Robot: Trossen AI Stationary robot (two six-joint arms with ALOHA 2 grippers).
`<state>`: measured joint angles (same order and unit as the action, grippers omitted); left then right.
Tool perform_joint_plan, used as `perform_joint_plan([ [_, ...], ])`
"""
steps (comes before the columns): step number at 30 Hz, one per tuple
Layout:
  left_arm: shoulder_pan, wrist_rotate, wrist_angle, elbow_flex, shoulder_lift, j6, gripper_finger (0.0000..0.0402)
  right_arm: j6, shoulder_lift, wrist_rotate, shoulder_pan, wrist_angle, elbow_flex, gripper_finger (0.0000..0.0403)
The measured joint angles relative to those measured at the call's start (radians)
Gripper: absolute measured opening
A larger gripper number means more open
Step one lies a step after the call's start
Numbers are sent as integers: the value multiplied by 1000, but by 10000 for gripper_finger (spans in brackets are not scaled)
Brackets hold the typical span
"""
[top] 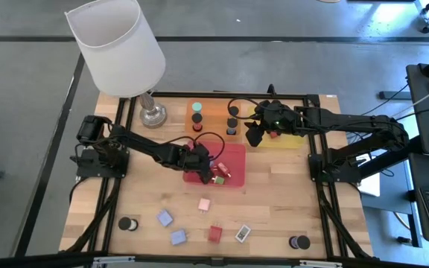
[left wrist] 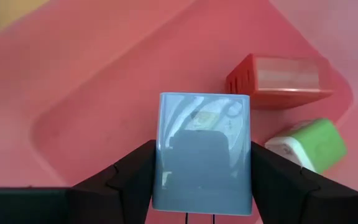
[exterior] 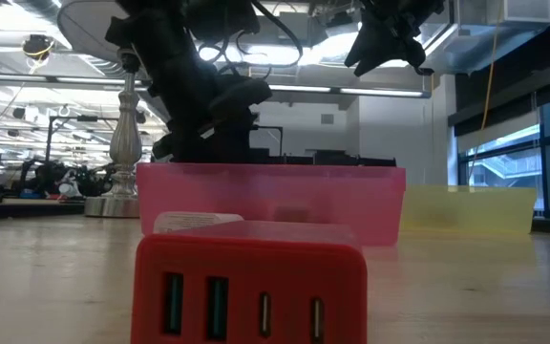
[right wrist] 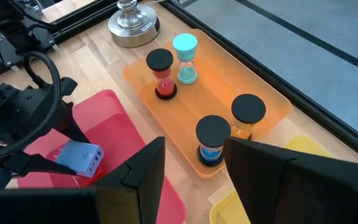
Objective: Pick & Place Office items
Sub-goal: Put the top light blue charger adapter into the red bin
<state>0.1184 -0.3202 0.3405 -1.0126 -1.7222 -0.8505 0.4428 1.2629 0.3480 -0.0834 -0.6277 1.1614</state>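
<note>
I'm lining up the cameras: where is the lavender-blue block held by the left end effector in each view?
High view: hidden under the left end effector, over the red tray.
Low view: not visible.
Left wrist view: lavender-blue block centre, between the fingers.
Right wrist view: at the left, above the tray.
Shared landmark: the red tray.

- Lavender-blue plastic charger block [left wrist: 204, 152], clamped between the left fingers [left wrist: 126, 180] above the red tray [left wrist: 104, 93].
- Red block [left wrist: 278, 81] and green block [left wrist: 306, 144] lying in that tray.
</note>
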Motion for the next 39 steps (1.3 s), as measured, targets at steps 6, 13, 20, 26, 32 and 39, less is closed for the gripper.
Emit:
perform_joint_plan([
  [6,0,1,1,0,0,0,231,0,0,0,0,0,0,166],
  [13,0,1,0,0,0,0,276,0,0,0,0,0,0,166],
  [20,20,0,-34,0,57,61,310,0,0,1,0,0,0,166],
  [26,66,-27,-37,0,185,129,322,0,0,2,0,0,0,166],
  [32,152,-28,39,0,289,13,322,0,0,2,0,0,0,166],
  [39,311,2,231,0,312,-124,322,0,0,2,0,0,0,166],
])
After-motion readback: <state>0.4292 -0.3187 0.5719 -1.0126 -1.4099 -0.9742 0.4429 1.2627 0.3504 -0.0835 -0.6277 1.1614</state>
